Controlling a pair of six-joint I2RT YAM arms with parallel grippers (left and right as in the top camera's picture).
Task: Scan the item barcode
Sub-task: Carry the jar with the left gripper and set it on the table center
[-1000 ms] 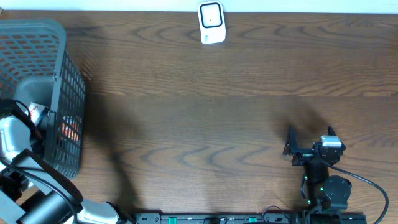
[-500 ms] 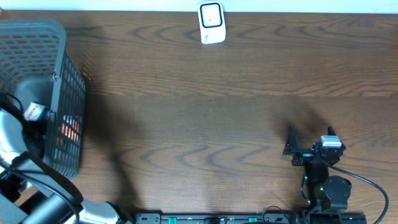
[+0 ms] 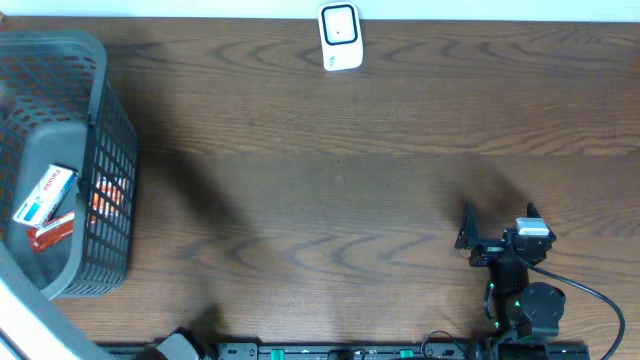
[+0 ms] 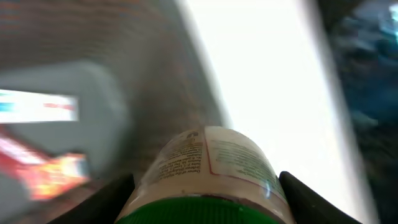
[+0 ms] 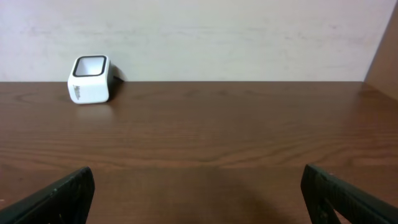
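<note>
Left jaws clamp green-capped bottle (image 4: pixel 208 168) near cap, by basket (image 3: pixel 110 130), well apart from scanner (image 3: pixel 340 37). Right jaws wide, idle. Risk: smooth bottle slips or twists in transit; barcode ends up facing away from scanner.

L arm (image 3: pixel 20 310) came up & out of the basket (image 3: pixel 105 150). 1 s ago it sat inside by the left wall; 0.5 s ago it was already shifting. Now overhead caught only a pale blurred streak at the bottom-left corner. The small white item w/ red print at its tip was the blue-white box's end, still in the basket. W/ the arm out, the basket floor got uncovered: blue-white box (image 3: pixel 45 192) & red packet (image 3: pixel 52 230) just beside it. Wrist cam had the left gripper (image 4: pixel 208 208) clamped round a green-capped bottle (image 4: pixel 208 165), bkgd smeared by motion.
</note>
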